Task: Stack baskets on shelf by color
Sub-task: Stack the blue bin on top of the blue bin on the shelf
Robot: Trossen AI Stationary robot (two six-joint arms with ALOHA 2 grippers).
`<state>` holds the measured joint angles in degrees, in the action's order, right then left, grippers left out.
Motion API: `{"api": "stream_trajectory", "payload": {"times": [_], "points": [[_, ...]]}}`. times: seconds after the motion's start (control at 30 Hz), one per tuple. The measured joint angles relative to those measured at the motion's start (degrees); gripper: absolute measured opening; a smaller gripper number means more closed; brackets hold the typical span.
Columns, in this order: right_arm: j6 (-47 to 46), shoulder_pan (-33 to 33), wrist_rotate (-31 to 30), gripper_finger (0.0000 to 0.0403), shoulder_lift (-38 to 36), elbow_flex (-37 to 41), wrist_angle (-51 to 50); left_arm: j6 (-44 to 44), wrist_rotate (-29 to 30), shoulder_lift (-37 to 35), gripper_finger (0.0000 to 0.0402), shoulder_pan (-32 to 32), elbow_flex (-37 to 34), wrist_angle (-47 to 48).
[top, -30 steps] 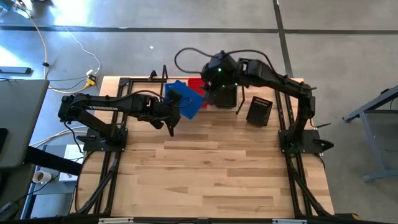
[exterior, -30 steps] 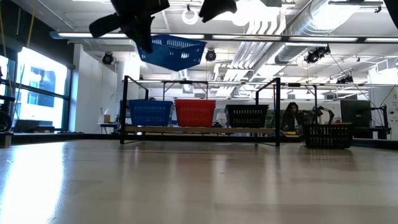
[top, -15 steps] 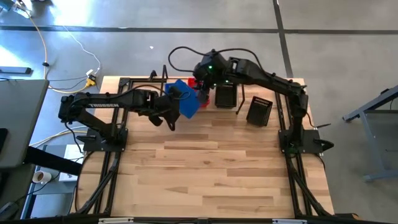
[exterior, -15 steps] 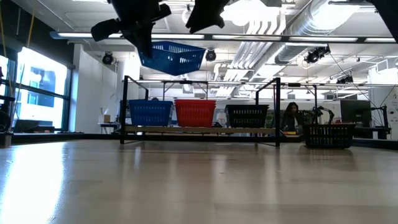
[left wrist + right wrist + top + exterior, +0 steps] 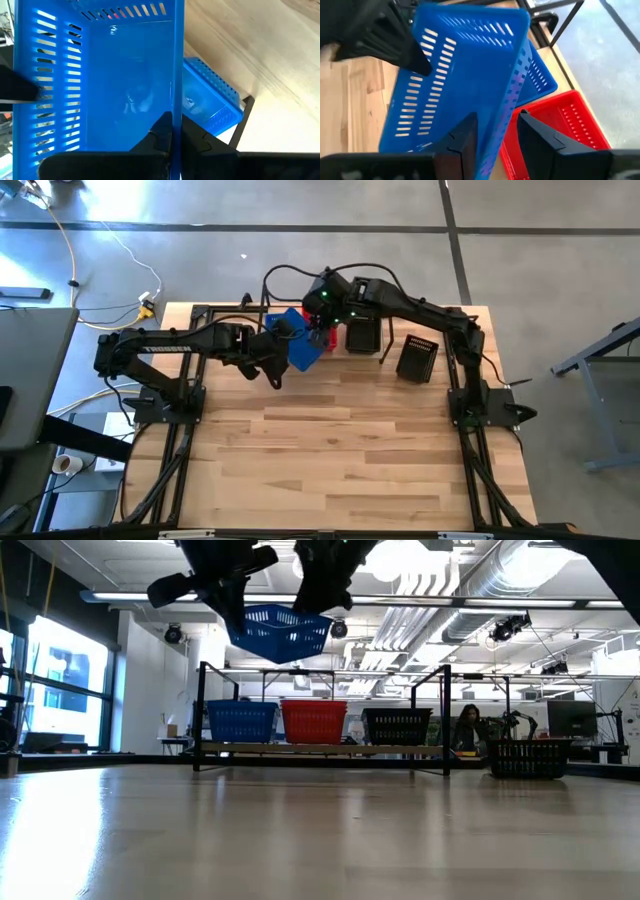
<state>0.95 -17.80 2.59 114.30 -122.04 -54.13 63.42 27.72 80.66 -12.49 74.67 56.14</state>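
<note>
Both claws at one blue basket [image 5: 278,632], airborne above the shelf's [image 5: 320,748] blue stack [image 5: 241,721]. Left claw [image 5: 172,132] clamped on one rim; right claw [image 5: 495,132] open, straddling the opposite long wall. Basket tilted.

Left gripper [image 5: 170,142] raised mid-air, fingers clamped tight on blue basket [image 5: 120,75] wall. Right gripper [image 5: 495,132] alongside at same height, fingers spread, straddling opposite wall.
</note>
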Motion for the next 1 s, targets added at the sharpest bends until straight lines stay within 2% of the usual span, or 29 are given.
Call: {"api": "stream_trajectory", "payload": {"times": [0.17, 0.4, 0.7, 1.0], "points": [[-1.1, -0.2, 0.6, 0.0111, 1.0, 0.0, -0.1, 1.9, 0.1, 0.0, 0.0, 0.0, 0.0, 0.0], [-4.0, -0.3, 1.7, 0.0011, 1.2, 0.0, 0.0, 3.2, 0.0, 0.0, 0.0001, 0.0, 0.0, 0.0], [-10.0, -0.3, -0.4, 0.0005, 1.2, 0.0, 0.3, 1.4, -0.1, 0.0, 0.002, 0.0, 0.0, -0.3], [-13.4, -0.3, -2.2, 0.0002, 1.2, 0.0, 0.3, -4.0, -0.1, 0.0, 0.0085, 0.0, 0.0, -0.2]]}}
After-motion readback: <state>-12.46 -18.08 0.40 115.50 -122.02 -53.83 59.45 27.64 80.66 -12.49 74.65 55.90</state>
